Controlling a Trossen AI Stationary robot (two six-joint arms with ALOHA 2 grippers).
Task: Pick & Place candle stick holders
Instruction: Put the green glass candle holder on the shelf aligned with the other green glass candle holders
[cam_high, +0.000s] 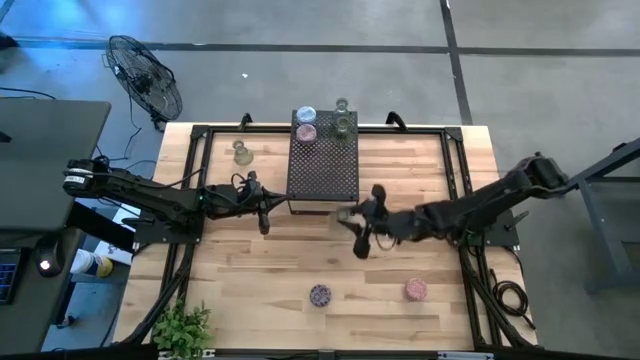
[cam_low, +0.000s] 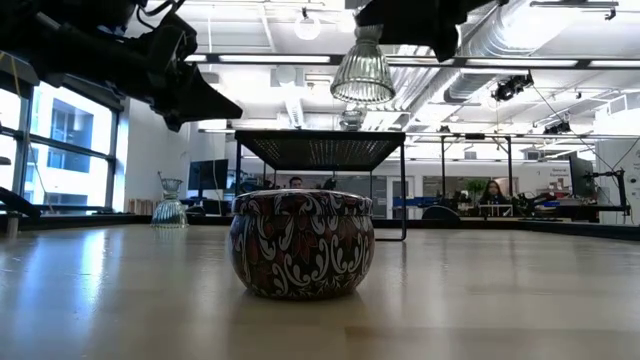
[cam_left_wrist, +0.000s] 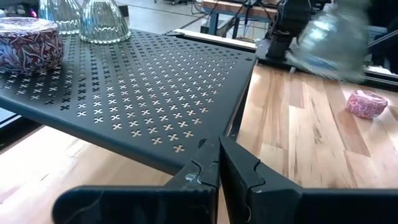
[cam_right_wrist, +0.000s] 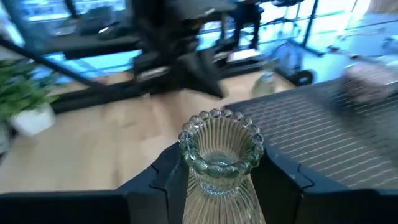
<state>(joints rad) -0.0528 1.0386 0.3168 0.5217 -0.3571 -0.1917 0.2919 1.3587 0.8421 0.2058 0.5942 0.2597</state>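
My right gripper (cam_right_wrist: 221, 180) is shut on a clear ribbed glass candle stick holder (cam_right_wrist: 219, 155), held in the air (cam_low: 362, 75) off the near right corner of the black perforated stand (cam_high: 322, 165). Several more holders (cam_high: 306, 123) stand on the stand's far end. Another clear one (cam_high: 241, 152) stands on the table left of the stand. A purple patterned one (cam_high: 319, 295) and a pink one (cam_high: 415, 290) sit near the front edge. My left gripper (cam_left_wrist: 219, 171) is shut with nothing in it, close to the stand's near left corner. My right gripper pinches the holder's ribbed neck (cam_right_wrist: 205, 180) just under its beaded rim (cam_right_wrist: 221, 146), one finger (cam_right_wrist: 158, 183) on each side. The fingers come nearly level from the table's right. The holder is upright, rim up and wide foot down, lifted clear of the table.
The stand's legs and top edge (cam_left_wrist: 242, 81) lie between the two arms. A potted plant (cam_high: 182, 328) stands at the near left corner. Bare wood lies between the stand and the two holders at the front.
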